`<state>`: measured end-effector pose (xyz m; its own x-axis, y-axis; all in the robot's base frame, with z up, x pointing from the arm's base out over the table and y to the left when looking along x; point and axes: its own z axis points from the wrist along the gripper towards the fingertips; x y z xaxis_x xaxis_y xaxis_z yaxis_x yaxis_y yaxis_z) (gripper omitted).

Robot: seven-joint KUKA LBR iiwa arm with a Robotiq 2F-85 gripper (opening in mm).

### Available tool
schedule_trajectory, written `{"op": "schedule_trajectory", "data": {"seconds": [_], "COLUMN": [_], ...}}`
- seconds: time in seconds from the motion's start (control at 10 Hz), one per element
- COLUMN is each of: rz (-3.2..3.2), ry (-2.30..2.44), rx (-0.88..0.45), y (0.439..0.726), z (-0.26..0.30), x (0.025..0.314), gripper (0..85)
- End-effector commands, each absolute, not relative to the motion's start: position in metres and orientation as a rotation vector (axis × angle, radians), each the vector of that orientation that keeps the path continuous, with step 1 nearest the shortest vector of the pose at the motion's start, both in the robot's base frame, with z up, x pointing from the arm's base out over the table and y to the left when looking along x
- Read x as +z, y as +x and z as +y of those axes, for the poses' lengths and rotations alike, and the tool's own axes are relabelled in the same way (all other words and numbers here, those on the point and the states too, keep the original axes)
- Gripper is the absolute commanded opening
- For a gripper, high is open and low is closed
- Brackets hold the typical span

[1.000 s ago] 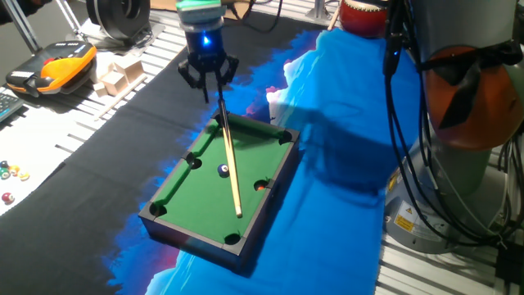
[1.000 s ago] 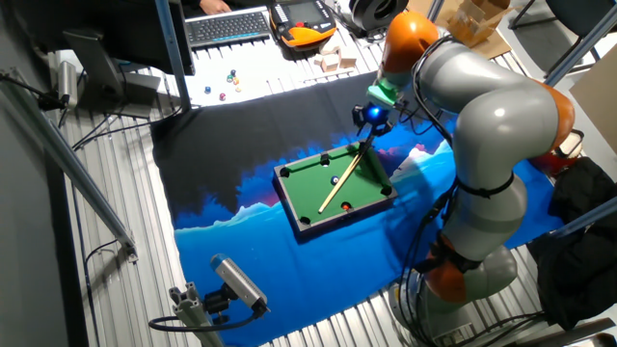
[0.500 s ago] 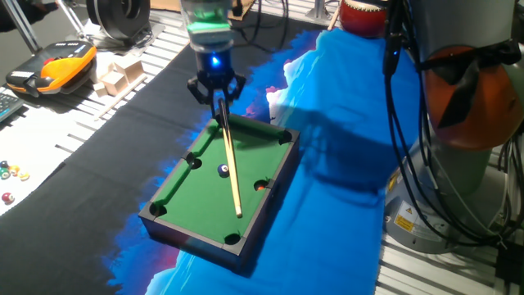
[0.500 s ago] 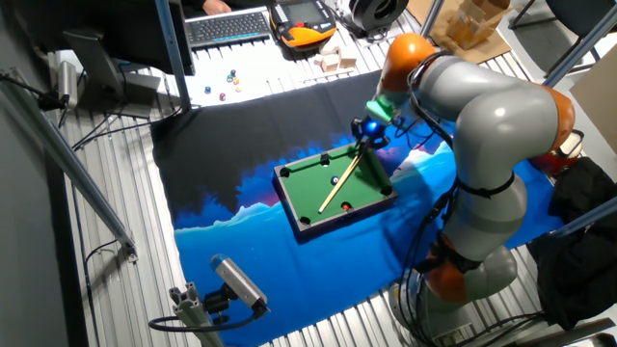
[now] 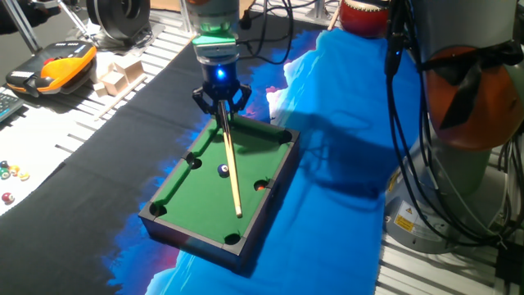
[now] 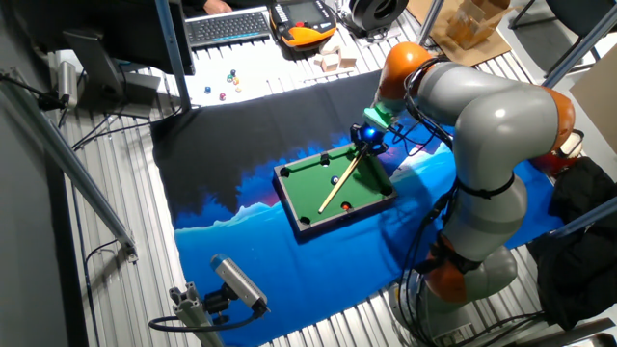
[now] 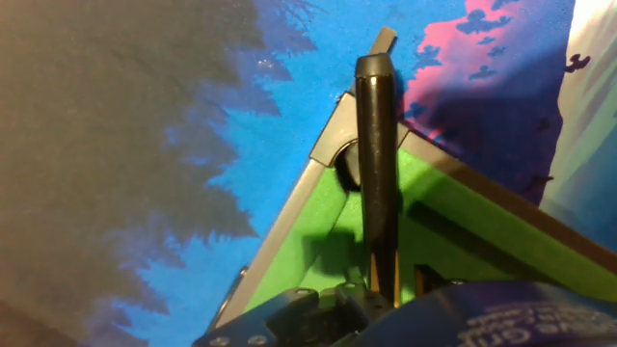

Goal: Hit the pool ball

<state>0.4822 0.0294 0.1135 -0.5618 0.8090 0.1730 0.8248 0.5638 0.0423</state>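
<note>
Arm: I see the grey arm (image 6: pixel 492 125) bent over the counter, wrist above the far end of the pool table.
Cloth: a blue and black cloth (image 5: pixel 327 188) covers the counter under the pool table.
Pool table: the small green pool table (image 5: pixel 214 187) with a dark rim sits on the cloth.
Cue: the wooden cue (image 5: pixel 230 168) slants across the felt, butt at the gripper.
Gripper: the gripper (image 5: pixel 221 99), blue light lit, is part open at the cue's upper end.
Pool ball: the black pool ball (image 5: pixel 223 170) rests mid-felt, just beside the cue.
Red ball: a red ball (image 5: pixel 260 186) lies near a side pocket.
</note>
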Motion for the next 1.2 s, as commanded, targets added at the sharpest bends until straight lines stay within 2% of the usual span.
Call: {"op": "schedule_trajectory", "data": {"seconds": [0.0, 0.4, 0.5, 1.1], "rz": [-2.663, -2.668, -2.669, -2.675], "ry": [-1.393, -1.413, -1.424, -1.45], "rx": [-0.164, -0.15, -0.144, -0.125], "y": [0.482, 0.481, 0.481, 0.484], "z": [0.029, 0.027, 0.027, 0.027], "x": [0.113, 0.107, 0.107, 0.097], "gripper": [34.0, 34.0, 51.0, 51.0]}}
